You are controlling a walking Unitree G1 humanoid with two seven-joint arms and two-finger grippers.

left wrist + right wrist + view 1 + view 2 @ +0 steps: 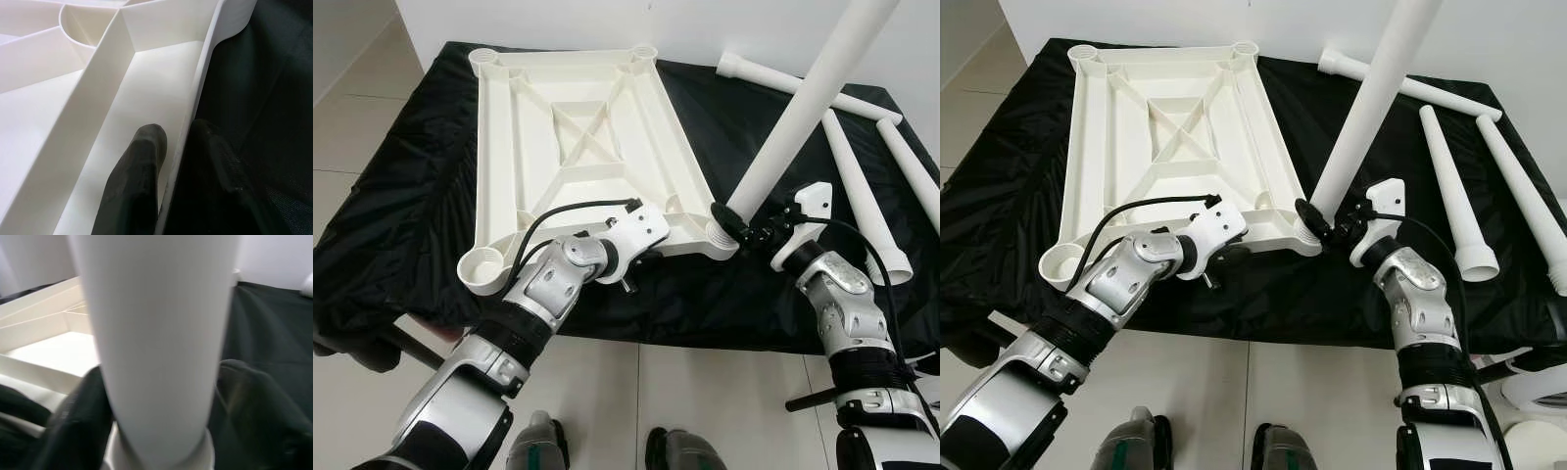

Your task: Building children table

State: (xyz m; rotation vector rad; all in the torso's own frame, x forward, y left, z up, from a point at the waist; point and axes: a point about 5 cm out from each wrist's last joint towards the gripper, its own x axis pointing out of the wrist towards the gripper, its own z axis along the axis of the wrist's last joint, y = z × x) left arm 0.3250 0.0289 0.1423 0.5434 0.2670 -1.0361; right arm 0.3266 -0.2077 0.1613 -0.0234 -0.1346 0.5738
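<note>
— Nearest first?
— Left gripper (171,161), pinched over the near rim of the upside-down tabletop (578,147), one finger (134,181) inside the rim, the other outside on the black cloth (401,215). Holding it steady, by the look of it.
— And the leg?
— Right gripper (736,227) closed round the foot of the leg (803,108), directly over the socket (720,240) at the tabletop's near right corner.
— Long axis?
— Roughly upright. Probably ready for pushing or screwing home.
— Beyond that?
— Three spare legs (862,196) lying along the cloth's far right edge, well apart from both grippers.
</note>
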